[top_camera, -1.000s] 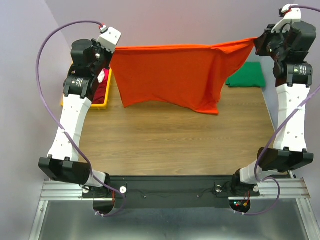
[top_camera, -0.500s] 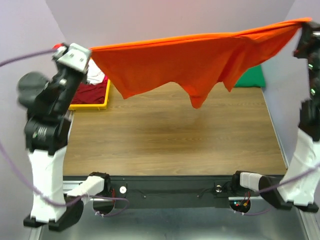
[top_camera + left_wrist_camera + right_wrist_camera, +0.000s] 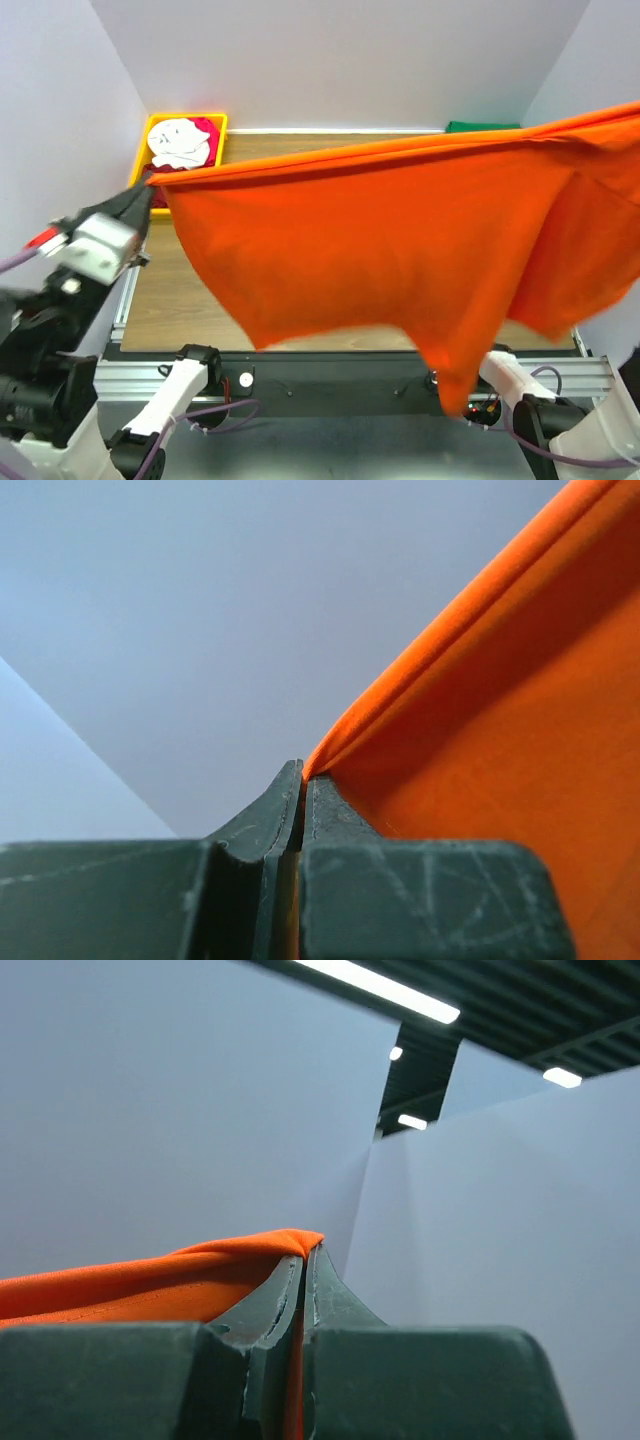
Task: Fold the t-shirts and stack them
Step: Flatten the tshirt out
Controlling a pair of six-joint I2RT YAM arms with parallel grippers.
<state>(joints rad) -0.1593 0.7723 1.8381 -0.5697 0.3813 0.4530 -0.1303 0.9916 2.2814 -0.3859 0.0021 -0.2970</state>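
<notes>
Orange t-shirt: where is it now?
Top view: the orange t-shirt hangs stretched above the table, pinched by the left hand near the bin and the right hand.

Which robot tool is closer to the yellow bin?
Left. The left tool pinches the orange t-shirt close by the yellow bin. The right tool holds its other end, far off to the opposite side.

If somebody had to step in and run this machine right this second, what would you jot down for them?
The left end effector is shut on one edge of the orange t-shirt; the right end effector is shut on the opposite edge.
The shirt hangs spread in the air above the table.
The green t-shirt lies far right; a white t-shirt and a dark red t-shirt lie in the yellow bin.
Done: orange lifted, spread. Left: lay down, fold, stack, then the rest.
</notes>
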